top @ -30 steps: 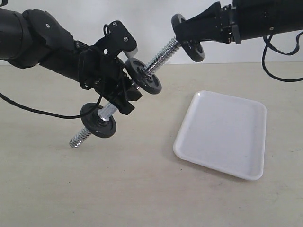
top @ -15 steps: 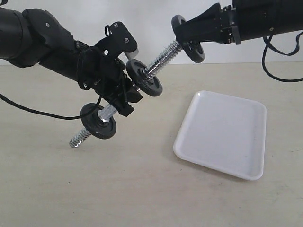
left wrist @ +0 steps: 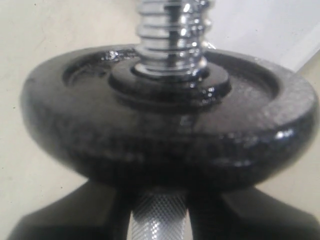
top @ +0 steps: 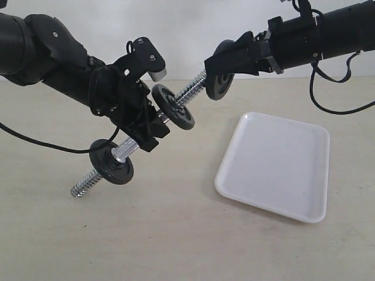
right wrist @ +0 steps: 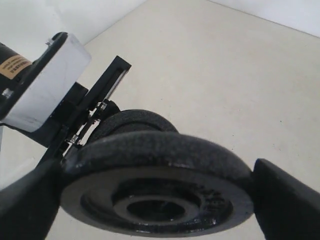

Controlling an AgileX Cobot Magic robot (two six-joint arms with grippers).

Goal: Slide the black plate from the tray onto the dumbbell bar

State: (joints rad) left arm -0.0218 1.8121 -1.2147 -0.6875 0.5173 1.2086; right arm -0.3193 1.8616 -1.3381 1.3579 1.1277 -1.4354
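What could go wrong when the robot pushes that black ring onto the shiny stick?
The black plate in the right gripper meets the tilted dumbbell bar at its threaded tip. If it is slightly off-centre, it may snag on the threads. The lower disc sits near the bar's low end with no stopper visible, so a jolt might slide it off.
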